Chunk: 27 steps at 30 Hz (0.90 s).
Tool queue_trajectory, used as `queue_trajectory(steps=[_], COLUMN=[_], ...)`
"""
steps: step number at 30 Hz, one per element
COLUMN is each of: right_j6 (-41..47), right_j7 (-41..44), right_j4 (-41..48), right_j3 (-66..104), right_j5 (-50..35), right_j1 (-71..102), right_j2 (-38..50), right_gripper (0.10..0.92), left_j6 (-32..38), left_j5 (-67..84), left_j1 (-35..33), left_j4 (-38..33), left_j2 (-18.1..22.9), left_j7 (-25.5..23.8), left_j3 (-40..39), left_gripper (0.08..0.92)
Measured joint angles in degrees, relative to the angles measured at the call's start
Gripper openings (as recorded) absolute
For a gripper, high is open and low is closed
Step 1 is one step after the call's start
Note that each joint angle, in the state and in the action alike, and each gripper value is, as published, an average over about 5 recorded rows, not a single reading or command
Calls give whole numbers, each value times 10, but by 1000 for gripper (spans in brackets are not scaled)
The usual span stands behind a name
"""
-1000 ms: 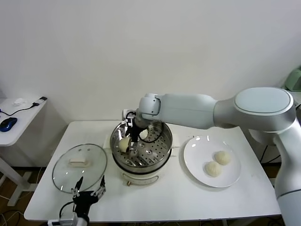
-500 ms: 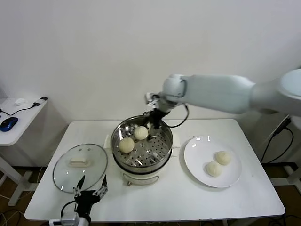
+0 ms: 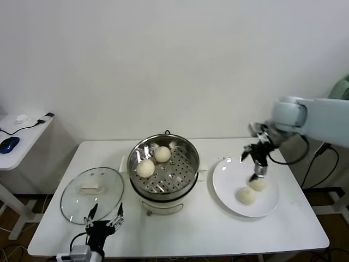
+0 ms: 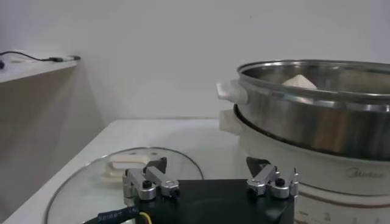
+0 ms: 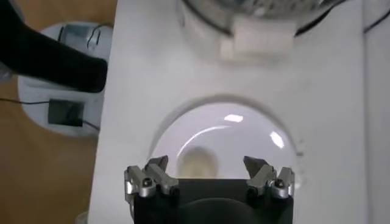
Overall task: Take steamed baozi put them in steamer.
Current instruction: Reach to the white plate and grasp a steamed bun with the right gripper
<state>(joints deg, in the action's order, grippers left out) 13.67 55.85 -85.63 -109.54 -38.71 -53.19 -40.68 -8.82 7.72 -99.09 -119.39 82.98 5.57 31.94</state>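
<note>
Side table [image 3: 22, 136]: far left edge of the head view, apart from the main table; a blue mouse [image 3: 9, 144] and a black cable [image 3: 32, 124] lie on it.
Table [image 3: 185, 232]: white, fills the lower middle of the head view and carries everything else.
Glass lid [image 3: 92, 194]: lower left on the table, lying flat with its white handle up, just beside the steamer's left side.
Left pincer [image 3: 102, 222]: bottom left of the head view, low at the table's front edge, just in front of the lid; fingers spread wide and empty. In the left wrist view the left pincer [image 4: 210, 181] faces the lid [image 4: 116, 176] and the steamer's wall [image 4: 317, 115].
Steamer [image 3: 163, 143]: centre of the head view, steel pot on a white base, open at the top, perforated tray showing.
Baozi in steamer: two, on the tray's left and rear part; one baozi [image 3: 145, 168] at the left, another baozi [image 3: 162, 154] just behind and right of it, close together.
White plate [image 3: 229, 183]: right of centre on the table, beside the steamer but not touching it.
Baozi on plate: two, in the plate's right half; the front baozi [image 3: 246, 196] lies bare, the rear baozi [image 3: 260, 184] is partly covered by the pincer tip.
Right pincer [image 3: 257, 170]: right side of the head view, pointing down over the plate, right above the rear baozi; fingers stand wide with nothing gripped. In the right wrist view the right pincer [image 5: 209, 176] hangs above the plate [image 5: 244, 131] with a baozi [image 5: 198, 163] between its spread fingers.
Right arm [image 3: 316, 117]: comes in from the right edge, above the plate's far side.
</note>
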Motion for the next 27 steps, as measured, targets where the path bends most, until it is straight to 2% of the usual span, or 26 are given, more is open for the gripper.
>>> queue_trajectory(steps=[11,27], right_j6=[21,37], right_j7=[-37,-58], right_j4=[52,121], right_j3=[83,179], right_j5=[92,134], right_j1=[148,283], right_j2=[28,-15], right_gripper=[823,823], left_j6=[0,2], left_j5=[-4,-5], left_j1=[-2,-6], left_j4=[1,6], left_j2=[7,8], left_j7=[0,0], left_j3=[3,6], left_gripper=[823,823])
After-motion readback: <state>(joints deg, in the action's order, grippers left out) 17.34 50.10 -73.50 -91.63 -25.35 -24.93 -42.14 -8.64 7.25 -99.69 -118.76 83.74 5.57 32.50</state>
